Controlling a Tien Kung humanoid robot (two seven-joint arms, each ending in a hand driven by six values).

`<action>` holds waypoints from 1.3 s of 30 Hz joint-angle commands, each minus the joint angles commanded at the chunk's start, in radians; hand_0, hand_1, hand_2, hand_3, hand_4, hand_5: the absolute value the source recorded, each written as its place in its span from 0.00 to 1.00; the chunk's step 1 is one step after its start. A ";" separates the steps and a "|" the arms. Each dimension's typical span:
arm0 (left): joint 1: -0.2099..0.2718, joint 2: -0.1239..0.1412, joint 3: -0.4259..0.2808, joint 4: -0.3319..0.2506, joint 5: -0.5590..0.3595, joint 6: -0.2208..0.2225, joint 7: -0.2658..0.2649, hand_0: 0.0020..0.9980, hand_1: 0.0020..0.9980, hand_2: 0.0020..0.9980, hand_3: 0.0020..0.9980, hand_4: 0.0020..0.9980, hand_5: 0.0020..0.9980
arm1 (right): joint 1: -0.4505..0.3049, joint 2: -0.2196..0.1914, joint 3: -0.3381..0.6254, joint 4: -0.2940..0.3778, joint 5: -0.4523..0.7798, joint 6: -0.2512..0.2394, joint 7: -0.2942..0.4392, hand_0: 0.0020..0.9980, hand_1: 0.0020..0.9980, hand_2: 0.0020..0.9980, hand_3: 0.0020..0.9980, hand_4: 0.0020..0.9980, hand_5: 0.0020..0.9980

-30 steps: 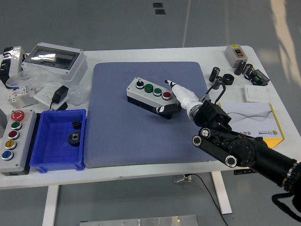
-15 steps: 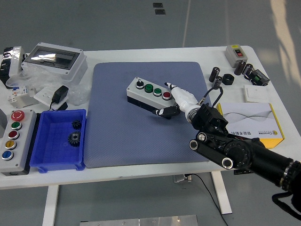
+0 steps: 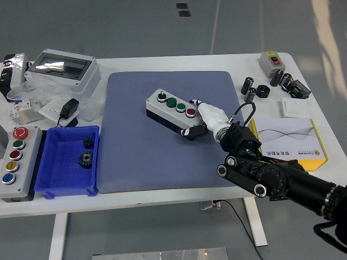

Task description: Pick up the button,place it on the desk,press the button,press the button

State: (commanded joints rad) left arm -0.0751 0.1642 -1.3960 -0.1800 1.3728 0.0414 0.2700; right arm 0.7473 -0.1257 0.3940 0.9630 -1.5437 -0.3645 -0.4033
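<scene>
On the blue mat (image 3: 162, 157) that covers the middle of the white tabletop (image 3: 162, 199), the button box (image 3: 174, 113) lies at a slant, grey with a black base, showing a black knob, two green buttons and one red button (image 3: 191, 112) in a row; the right hand (image 3: 201, 116) comes in from the lower right on its black arm and meets the box at its right end, just beside the red button, with a dark finger (image 3: 191, 131) against the box's lower right corner; whether the fingers clasp the box or only touch it I cannot tell; left of the mat stand a blue bin (image 3: 69, 161) with two black gears (image 3: 85, 158) and a larger control box (image 3: 15, 162) with coloured buttons; a yellow and white carton (image 3: 295, 138) lies to the right
</scene>
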 joint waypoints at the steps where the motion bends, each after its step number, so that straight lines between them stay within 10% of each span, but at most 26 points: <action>1: 0.000 0.000 0.001 0.000 -0.001 0.000 -0.001 0.63 0.51 0.53 0.59 0.61 0.21 | -0.001 0.000 0.000 -0.001 -0.001 -0.001 0.001 0.18 0.35 0.44 0.58 0.18 0.01; 11: 0.004 -0.001 0.007 0.000 -0.009 0.000 -0.005 0.63 0.51 0.53 0.59 0.61 0.21 | -0.017 -0.039 0.020 0.037 0.001 -0.026 0.069 0.15 0.32 0.41 0.47 0.07 0.00; 18: 0.007 0.000 0.005 0.000 -0.012 0.001 -0.007 0.63 0.51 0.53 0.59 0.61 0.22 | -0.049 -0.156 0.066 0.166 0.080 0.008 0.224 0.12 0.27 0.33 0.26 0.00 0.00; 29: 0.005 -0.001 0.000 0.000 -0.005 0.000 -0.008 0.63 0.52 0.53 0.59 0.61 0.21 | -0.037 -0.360 -0.046 0.320 0.080 0.050 0.495 0.12 0.28 0.32 0.25 0.00 0.00; 39: 0.001 -0.001 -0.007 0.000 0.009 -0.001 -0.005 0.63 0.52 0.53 0.59 0.61 0.22 | -0.071 -0.349 -0.118 0.237 -0.142 0.003 0.482 0.14 0.29 0.33 0.25 0.00 0.00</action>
State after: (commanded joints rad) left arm -0.0742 0.1628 -1.4035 -0.1800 1.3821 0.0404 0.2646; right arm 0.6765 -0.4747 0.2756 1.2004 -1.6859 -0.3618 0.0792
